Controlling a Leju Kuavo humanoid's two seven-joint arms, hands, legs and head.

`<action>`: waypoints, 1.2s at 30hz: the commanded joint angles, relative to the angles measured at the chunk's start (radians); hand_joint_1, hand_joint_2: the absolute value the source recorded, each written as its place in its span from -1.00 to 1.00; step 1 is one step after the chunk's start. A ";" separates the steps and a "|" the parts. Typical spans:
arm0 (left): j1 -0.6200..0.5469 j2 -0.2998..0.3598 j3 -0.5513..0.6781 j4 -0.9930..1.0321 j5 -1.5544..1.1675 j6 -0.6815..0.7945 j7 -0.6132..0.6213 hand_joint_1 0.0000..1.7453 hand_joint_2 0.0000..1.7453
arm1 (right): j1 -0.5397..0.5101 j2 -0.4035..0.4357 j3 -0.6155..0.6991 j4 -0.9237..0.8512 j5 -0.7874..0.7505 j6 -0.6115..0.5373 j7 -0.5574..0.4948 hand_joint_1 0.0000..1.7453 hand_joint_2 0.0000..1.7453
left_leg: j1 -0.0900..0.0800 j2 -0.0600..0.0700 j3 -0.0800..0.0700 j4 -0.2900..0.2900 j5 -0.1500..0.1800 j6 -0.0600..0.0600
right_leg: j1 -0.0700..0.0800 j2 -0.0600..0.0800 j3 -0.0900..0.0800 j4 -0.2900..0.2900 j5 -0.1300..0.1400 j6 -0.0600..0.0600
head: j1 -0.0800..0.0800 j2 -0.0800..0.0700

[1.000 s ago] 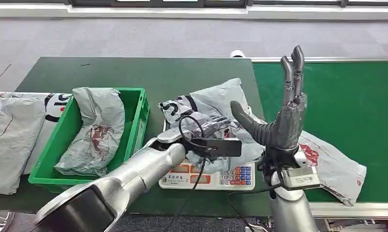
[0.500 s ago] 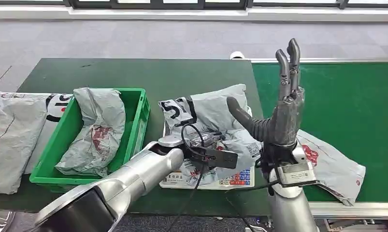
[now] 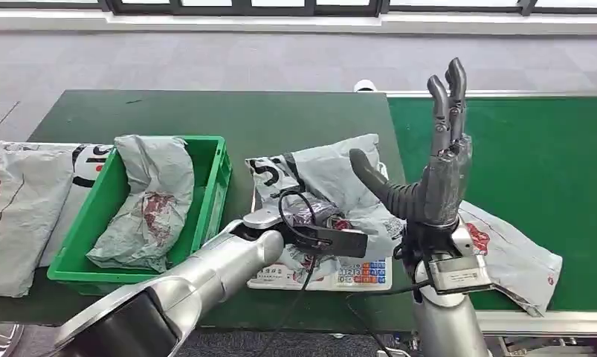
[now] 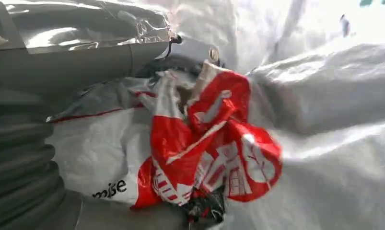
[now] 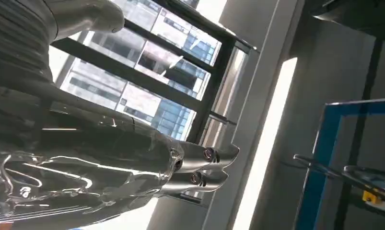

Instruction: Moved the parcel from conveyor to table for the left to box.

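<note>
A crumpled grey parcel (image 3: 328,171) with red and black print lies on a scale (image 3: 355,273) at the table's right end, beside the conveyor. My left hand (image 3: 319,214) grips its near side. The left wrist view shows bunched red-printed plastic (image 4: 207,143) caught under the fingers (image 4: 85,60). My right hand (image 3: 438,175) stands upright just right of the parcel, fingers apart and pointing up, holding nothing. In the right wrist view its fingers (image 5: 133,158) stand against windows. The green box (image 3: 215,182) sits left of the scale with one grey parcel (image 3: 150,197) inside.
A second grey parcel (image 3: 514,256) lies on the green conveyor (image 3: 533,149) behind my right wrist. More grey parcels (image 3: 20,204) lie at the table's left end. The dark green table (image 3: 206,111) stretches behind the box, with grey floor beyond.
My left hand has drawn the parcel a little nearer, so it covers more of the scale. The right hand has risen slightly and stays spread.
</note>
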State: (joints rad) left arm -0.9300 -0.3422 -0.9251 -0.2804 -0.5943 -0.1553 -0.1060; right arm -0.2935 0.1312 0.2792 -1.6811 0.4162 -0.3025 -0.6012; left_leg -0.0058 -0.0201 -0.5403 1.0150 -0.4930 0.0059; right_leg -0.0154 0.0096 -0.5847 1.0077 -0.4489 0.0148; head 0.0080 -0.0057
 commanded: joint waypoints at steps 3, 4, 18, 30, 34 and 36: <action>-0.036 0.006 0.045 0.039 0.017 0.076 0.006 1.00 1.00 | -0.009 -0.008 0.026 0.007 -0.001 -0.004 0.006 -1.00 1.00 | 0.001 0.004 -0.005 -0.001 0.003 -0.001 | 0.001 0.001 -0.005 -0.002 0.005 -0.001 | 0.000 0.000; -0.038 0.006 0.055 0.038 0.018 0.085 0.004 1.00 1.00 | -0.009 -0.008 0.026 0.007 0.002 -0.003 0.008 -1.00 1.00 | 0.001 0.004 -0.006 -0.001 0.004 -0.002 | 0.001 0.000 -0.006 -0.002 0.006 -0.001 | 0.000 0.000; -0.105 0.036 0.185 -0.002 0.046 0.111 -0.054 1.00 1.00 | -0.013 -0.014 0.020 0.015 0.007 0.009 0.024 -1.00 1.00 | 0.002 0.005 -0.015 0.000 0.011 -0.005 | 0.002 0.002 -0.017 -0.001 0.013 -0.004 | 0.000 0.000; -0.157 0.066 0.252 -0.035 0.063 0.106 -0.096 1.00 1.00 | -0.015 -0.021 0.000 0.034 0.003 0.024 0.018 -1.00 1.00 | 0.002 0.004 -0.015 0.000 0.011 -0.004 | 0.002 0.001 -0.016 -0.001 0.013 -0.004 | 0.000 0.000; -0.167 0.082 0.269 -0.040 0.062 0.100 -0.104 1.00 1.00 | -0.018 -0.025 -0.006 0.046 -0.009 0.026 0.010 -1.00 1.00 | 0.002 0.005 -0.015 -0.001 0.011 -0.005 | 0.002 0.002 -0.016 -0.002 0.013 -0.004 | 0.000 0.000; -0.157 0.086 0.263 -0.032 0.038 0.077 -0.099 1.00 1.00 | -0.019 -0.023 -0.011 0.054 -0.016 0.029 0.000 -1.00 1.00 | 0.002 0.005 -0.016 0.000 0.011 -0.004 | 0.002 0.002 -0.017 -0.001 0.013 -0.004 | 0.000 0.000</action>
State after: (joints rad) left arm -1.0354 -0.2972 -0.7279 -0.3418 -0.5330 -0.0423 -0.2063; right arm -0.2845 0.1312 0.2796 -1.6869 0.4204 -0.2804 -0.5852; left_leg -0.0055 -0.0194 -0.5550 1.0150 -0.4824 0.0030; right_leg -0.0151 0.0096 -0.6002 1.0078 -0.4378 0.0122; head 0.0080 -0.0057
